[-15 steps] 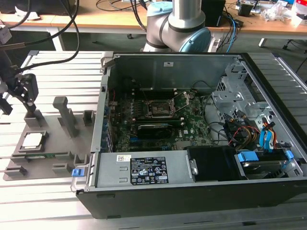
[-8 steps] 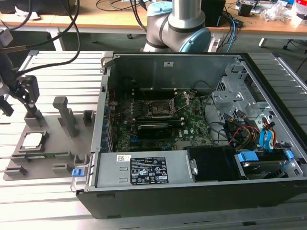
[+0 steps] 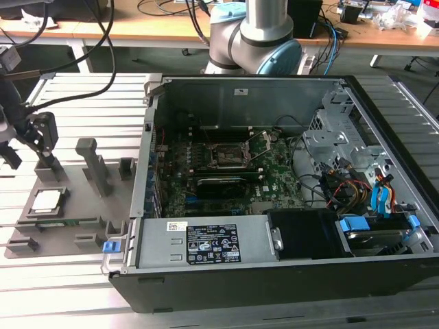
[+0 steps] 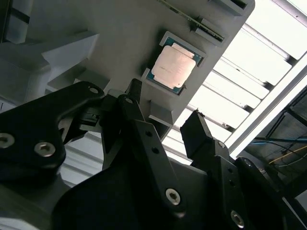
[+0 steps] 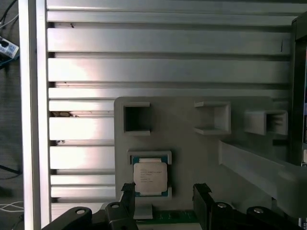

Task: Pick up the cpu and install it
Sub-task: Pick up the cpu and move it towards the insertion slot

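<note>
The exterior view looks down at a slant from high up, far enough back to take in the worktop, the whole open case and the grey tray at the exterior view's left. The first wrist view faces straight down onto that tray from close above, past the end effector. The second wrist view sits behind the end effector, looking obliquely along it. All three views share the tray and the cpu.
</note>
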Tool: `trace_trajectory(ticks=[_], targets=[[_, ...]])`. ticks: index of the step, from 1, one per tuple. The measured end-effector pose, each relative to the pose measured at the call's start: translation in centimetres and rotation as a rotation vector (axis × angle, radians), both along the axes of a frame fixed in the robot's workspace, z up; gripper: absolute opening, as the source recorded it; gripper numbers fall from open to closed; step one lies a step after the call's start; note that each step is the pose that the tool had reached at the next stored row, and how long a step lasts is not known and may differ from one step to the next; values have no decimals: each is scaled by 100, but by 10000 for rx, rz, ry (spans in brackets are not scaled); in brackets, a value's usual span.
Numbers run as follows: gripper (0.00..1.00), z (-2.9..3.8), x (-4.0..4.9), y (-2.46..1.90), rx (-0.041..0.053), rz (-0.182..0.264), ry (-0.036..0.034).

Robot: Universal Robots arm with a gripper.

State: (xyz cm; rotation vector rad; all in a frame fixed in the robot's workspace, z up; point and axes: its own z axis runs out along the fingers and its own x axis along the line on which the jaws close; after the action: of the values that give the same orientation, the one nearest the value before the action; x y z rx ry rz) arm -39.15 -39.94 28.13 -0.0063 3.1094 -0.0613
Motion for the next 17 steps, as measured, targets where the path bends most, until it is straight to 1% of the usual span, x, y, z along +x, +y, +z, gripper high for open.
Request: trace_trajectory(ticks=[12, 17], targets=[[60, -88, 0, 0, 0, -1, 1], [60, -136, 0, 0, 0, 0, 0]])
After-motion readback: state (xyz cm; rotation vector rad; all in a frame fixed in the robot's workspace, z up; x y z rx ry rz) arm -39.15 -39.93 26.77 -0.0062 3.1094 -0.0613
